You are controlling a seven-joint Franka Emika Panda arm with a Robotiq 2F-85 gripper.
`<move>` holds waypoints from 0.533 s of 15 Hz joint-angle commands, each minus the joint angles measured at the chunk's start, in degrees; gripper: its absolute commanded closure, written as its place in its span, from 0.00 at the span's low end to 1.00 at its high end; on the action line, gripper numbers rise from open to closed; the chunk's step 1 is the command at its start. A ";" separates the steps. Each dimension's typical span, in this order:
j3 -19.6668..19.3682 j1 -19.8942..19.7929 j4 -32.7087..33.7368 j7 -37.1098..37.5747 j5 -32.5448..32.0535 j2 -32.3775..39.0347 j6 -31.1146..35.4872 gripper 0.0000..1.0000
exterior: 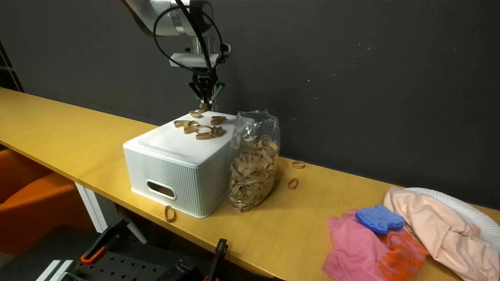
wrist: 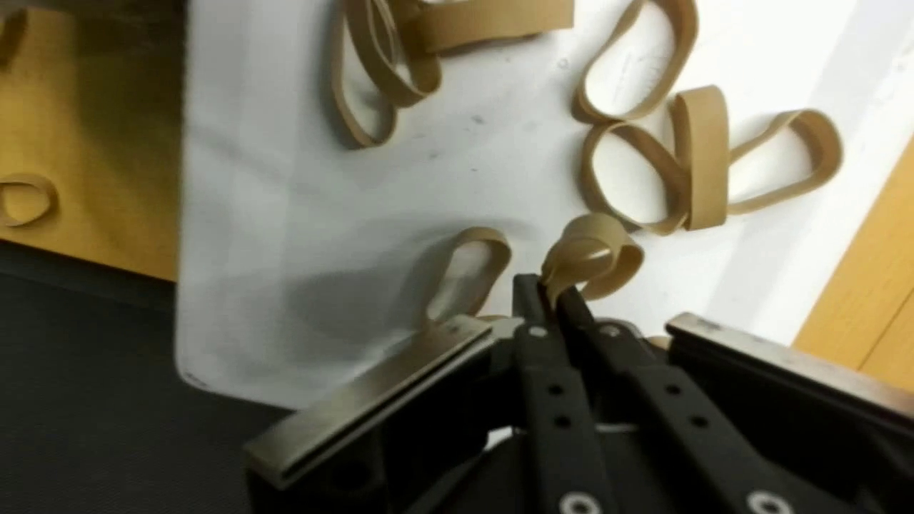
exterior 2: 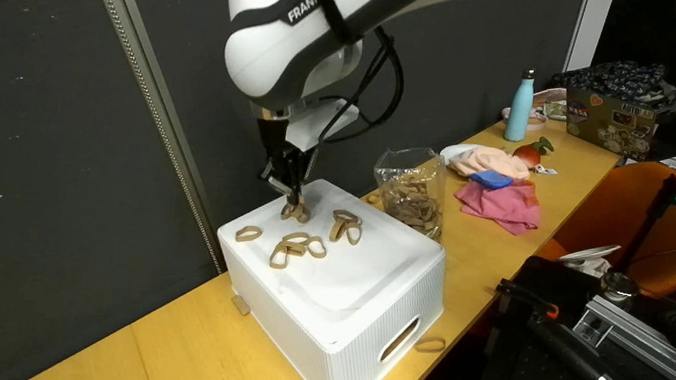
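The gripper (wrist: 550,294) clamps a tan rubber band (wrist: 593,228) over a white ribbed storage box (exterior: 187,175). Loose rubber bands (wrist: 707,157) lie on the box; a clear plastic bag (exterior: 272,125) stands beside it.

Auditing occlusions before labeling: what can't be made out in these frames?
Gripped band: wrist view; the pincer hides its pinched end.
Bands in the clear bag: both exterior views; overlap hides the count.
White bin: both exterior views; its walls hide most of the inside.
White plate: an exterior view; partly under peach cloth, cut by the right edge.
Arm: both exterior views; top edge cuts it off.
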 commanded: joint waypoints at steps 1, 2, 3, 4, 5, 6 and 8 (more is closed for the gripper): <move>-2.05 -0.46 -8.60 2.38 -2.39 -11.84 -3.46 0.99; -2.65 -0.79 -10.33 3.02 -3.00 -14.45 -4.34 0.99; -3.25 -1.36 -12.31 3.43 -3.56 -17.19 -4.91 0.99; -3.84 -2.02 -14.51 4.03 -3.88 -19.76 -5.37 0.99; -4.34 -2.63 -16.47 4.49 -4.32 -21.85 -5.49 0.99; -4.80 -3.41 -19.02 4.96 -4.41 -23.96 -5.16 0.99; -5.55 -4.94 -24.25 5.94 -4.57 -27.80 -4.45 0.99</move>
